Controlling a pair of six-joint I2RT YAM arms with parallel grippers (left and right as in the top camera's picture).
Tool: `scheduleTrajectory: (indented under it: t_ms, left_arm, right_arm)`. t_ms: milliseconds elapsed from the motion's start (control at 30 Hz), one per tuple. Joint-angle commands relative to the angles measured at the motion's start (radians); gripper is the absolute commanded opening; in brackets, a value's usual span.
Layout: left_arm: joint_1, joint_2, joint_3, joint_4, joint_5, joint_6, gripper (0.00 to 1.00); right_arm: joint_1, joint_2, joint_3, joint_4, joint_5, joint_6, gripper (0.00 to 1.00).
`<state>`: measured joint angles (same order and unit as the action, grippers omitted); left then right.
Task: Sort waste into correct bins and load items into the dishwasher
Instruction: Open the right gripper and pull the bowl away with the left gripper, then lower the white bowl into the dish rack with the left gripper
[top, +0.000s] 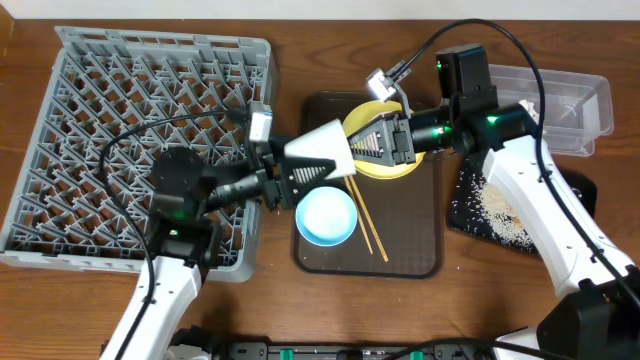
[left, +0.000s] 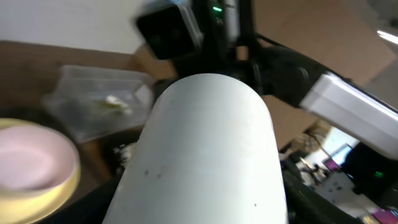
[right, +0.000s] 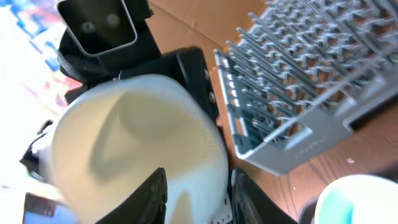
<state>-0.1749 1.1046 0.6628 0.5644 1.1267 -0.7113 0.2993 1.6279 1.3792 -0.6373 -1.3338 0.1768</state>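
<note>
Left jaws grip the white bowl, held on its side over the brown tray's edge. Right jaws stand parted astride its rim.

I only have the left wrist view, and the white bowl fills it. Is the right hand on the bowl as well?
Observer: Yes. The right hand straddles the rim of the white bowl, one finger inside and one outside. I cannot tell whether it is clamped.
Operator: What's below?
Observer: The brown tray. The light blue bowl and chopsticks lie on it nearby.
Operator: Where's the rack?
Observer: The dish rack sits beside the tray, on the robot's left.
</note>
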Motion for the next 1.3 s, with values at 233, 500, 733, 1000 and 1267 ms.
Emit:
scheduleTrajectory:
  t_ms: [233, 500, 733, 1000, 1267]
  left_arm:
    - [0.178, -0.001, 0.013, -0.251, 0.005, 0.222, 0.21]
    - [0.302, -0.001, 0.013, -0.302, -0.104, 0.222, 0.08]
    - [0.346, -0.001, 0.016, -0.403, -0.311, 0.221, 0.08]
    - [0.353, -0.002, 0.106, -0.607, -0.392, 0.352, 0.08]
    - [0.353, -0.002, 0.299, -0.998, -0.659, 0.457, 0.07]
  right_arm:
    - [-0.097, 0.005, 0.005, -0.138, 0.292, -0.028, 0.36]
    - [-0.104, -0.007, 0.006, -0.222, 0.481, -0.056, 0.37]
    - [-0.105, -0.014, 0.033, -0.36, 0.694, -0.112, 0.35]
    - [-0.105, -0.014, 0.089, -0.47, 0.792, -0.219, 0.33]
    - [-0.105, -0.014, 0.093, -0.51, 0.917, -0.219, 0.3]
